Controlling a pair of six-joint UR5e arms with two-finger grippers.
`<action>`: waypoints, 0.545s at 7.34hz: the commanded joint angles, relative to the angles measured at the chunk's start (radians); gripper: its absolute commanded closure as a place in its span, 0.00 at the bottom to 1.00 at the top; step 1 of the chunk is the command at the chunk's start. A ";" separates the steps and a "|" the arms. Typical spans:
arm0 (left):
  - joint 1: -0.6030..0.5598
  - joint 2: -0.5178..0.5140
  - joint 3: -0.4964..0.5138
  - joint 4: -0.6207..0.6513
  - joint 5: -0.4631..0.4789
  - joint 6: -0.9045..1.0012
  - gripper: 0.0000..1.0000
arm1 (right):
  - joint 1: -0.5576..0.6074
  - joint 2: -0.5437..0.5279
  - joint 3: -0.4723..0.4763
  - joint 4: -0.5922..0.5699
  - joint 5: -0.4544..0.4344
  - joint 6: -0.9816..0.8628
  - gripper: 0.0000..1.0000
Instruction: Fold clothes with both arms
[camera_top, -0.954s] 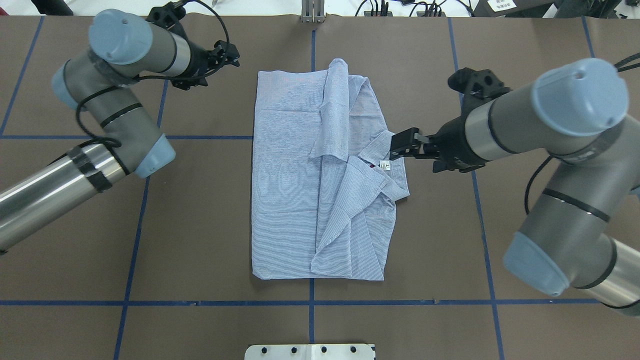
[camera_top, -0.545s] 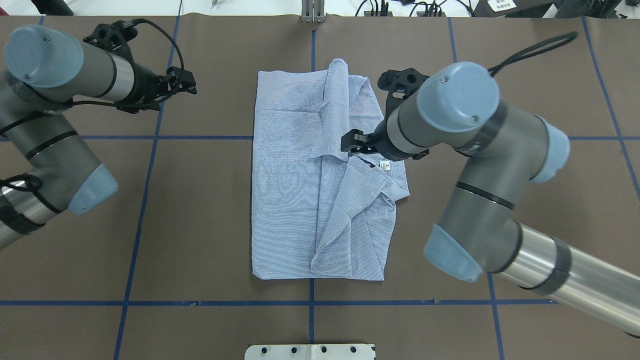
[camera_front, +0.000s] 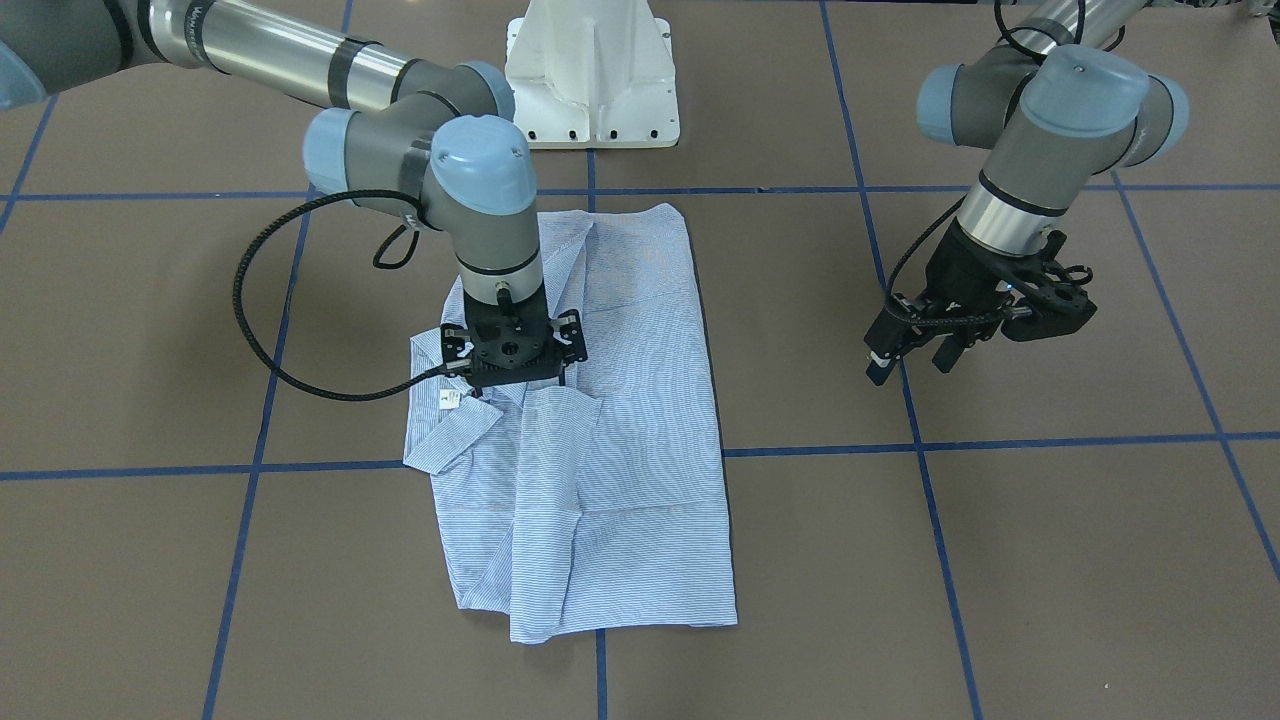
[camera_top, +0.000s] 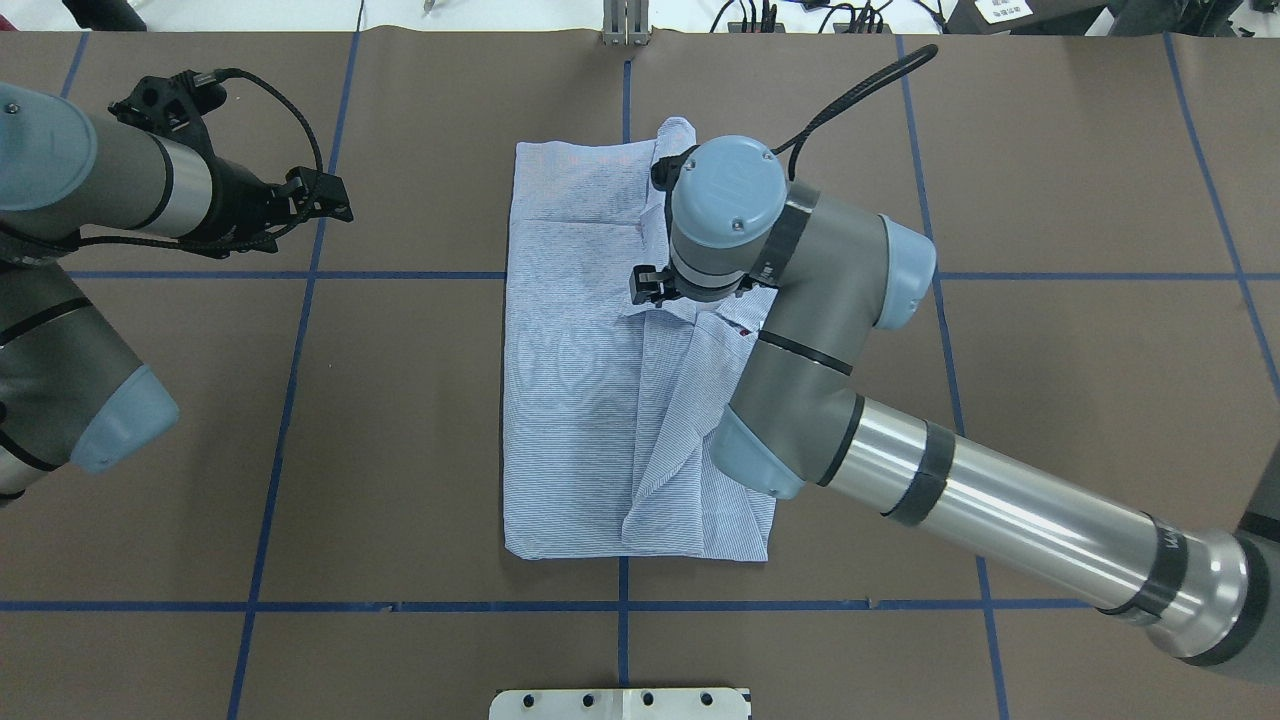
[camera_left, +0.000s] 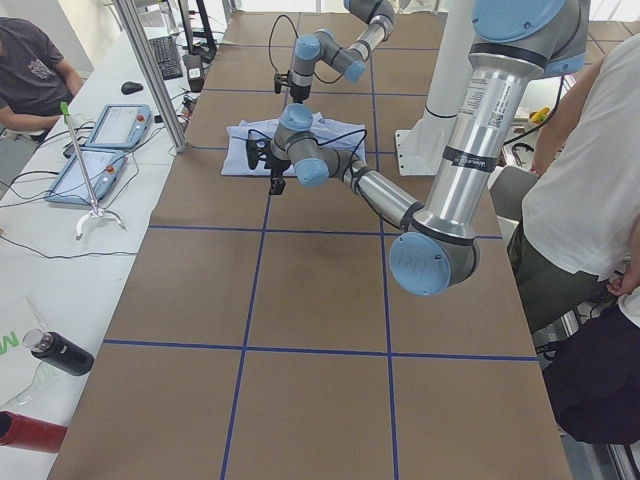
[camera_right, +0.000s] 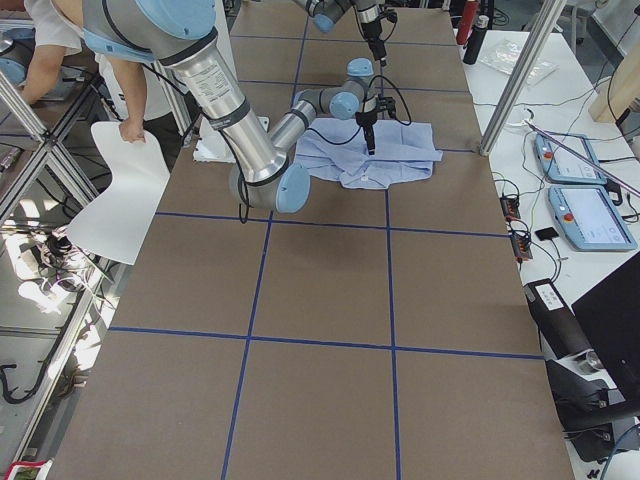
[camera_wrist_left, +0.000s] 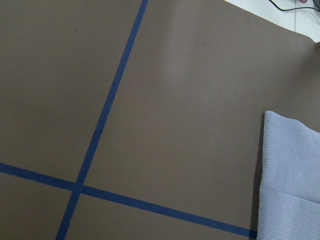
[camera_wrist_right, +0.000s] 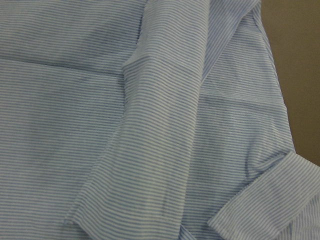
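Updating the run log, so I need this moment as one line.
shirt: partly folded, flat on table | right gripper: pointing down beside collar, jaws hidden | left gripper: off cloth, above bare table, open

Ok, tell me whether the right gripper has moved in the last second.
Yes. In the overhead view the right gripper has gone left, from the shirt's right edge by the collar to over the folded sleeve, nearer the centre tape line.
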 joint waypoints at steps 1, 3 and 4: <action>0.003 0.001 0.009 -0.002 0.000 0.000 0.00 | -0.020 0.127 -0.162 0.000 -0.011 -0.001 0.00; 0.009 -0.004 0.010 -0.004 0.000 -0.008 0.00 | -0.026 0.113 -0.172 -0.010 -0.010 -0.001 0.00; 0.012 -0.008 0.012 -0.004 0.000 -0.009 0.00 | -0.026 0.093 -0.173 -0.011 -0.010 -0.001 0.00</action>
